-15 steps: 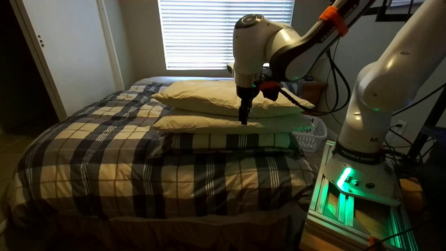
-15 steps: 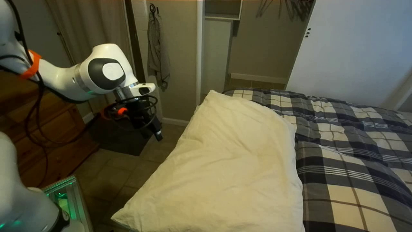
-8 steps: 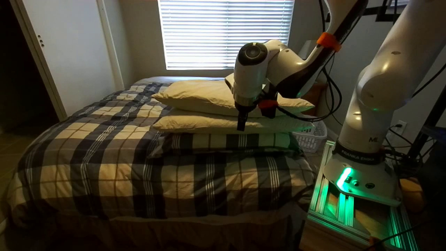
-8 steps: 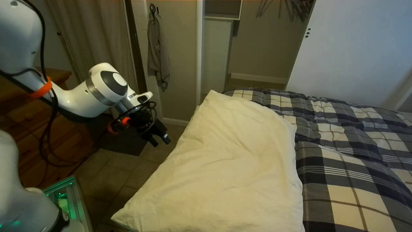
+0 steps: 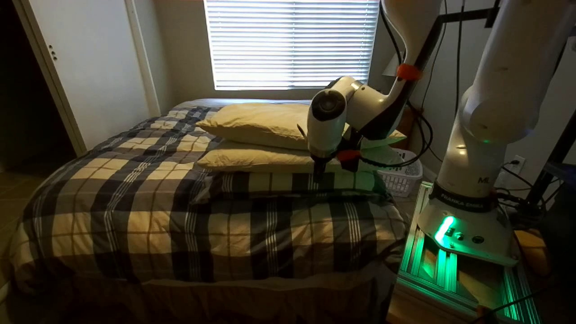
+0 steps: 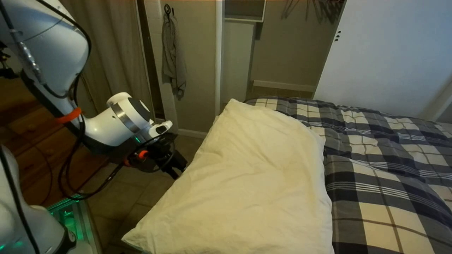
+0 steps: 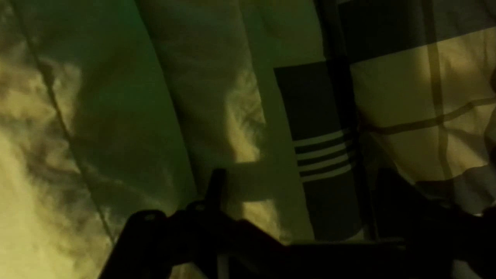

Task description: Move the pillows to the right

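Observation:
Three pillows lie stacked on the bed: an upper cream pillow [image 5: 265, 123], a second cream pillow [image 5: 256, 157] under it, and a plaid pillow [image 5: 288, 182] at the bottom. The upper cream pillow [image 6: 247, 169] hides the others in an exterior view. My gripper [image 5: 318, 177] points down in front of the plaid pillow's near side; it also shows beside the upper pillow's edge [image 6: 179, 173]. In the dark wrist view my gripper [image 7: 304, 182] is open, its fingers wide apart, with the plaid pillow's side [image 7: 325, 116] between them. Contact cannot be told.
A plaid bedspread [image 5: 148, 202] covers the bed. A white basket [image 5: 402, 177] stands on the floor between bed and robot base. A wooden dresser [image 6: 21, 148] is behind the arm. Black cables [image 6: 70, 176] hang from the arm.
The arm has come down, and the gripper has moved lower and closer to the pillow stack's edge. Its two fingers now show apart more clearly. The pillows have not moved.

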Tool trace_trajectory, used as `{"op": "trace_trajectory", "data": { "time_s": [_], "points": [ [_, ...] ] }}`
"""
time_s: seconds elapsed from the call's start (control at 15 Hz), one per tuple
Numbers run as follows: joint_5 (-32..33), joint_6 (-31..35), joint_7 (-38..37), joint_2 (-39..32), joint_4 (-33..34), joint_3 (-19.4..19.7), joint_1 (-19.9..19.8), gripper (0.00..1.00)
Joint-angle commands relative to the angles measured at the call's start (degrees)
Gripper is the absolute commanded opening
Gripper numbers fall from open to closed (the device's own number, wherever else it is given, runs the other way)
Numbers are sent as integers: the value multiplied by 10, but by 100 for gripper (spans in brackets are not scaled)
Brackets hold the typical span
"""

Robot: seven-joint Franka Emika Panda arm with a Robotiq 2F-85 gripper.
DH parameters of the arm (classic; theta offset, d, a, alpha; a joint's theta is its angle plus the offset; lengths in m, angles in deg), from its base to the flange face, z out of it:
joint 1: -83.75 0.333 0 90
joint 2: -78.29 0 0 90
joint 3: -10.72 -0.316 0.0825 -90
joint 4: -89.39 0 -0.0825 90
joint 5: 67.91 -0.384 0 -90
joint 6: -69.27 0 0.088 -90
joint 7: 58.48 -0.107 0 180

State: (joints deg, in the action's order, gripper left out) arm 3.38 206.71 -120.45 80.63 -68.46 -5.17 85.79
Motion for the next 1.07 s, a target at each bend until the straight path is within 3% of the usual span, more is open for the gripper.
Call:
{"op": "trace_trajectory", "data": {
  "time_s": [0.0, 0.2, 0.6, 0.73, 1.0],
  "points": [
    [50, -17, -50, -49, 20, 33, 26, 68],
    [13, -18, -3, -52, 24, 51, 30, 44],
    [71, -54, -15, -22, 31, 74, 28, 7],
    [92, -50, -17, -12, 29, 82, 24, 2],
    [104, -50, -4, 42, 20, 106, 13, 6]
  ]
}}
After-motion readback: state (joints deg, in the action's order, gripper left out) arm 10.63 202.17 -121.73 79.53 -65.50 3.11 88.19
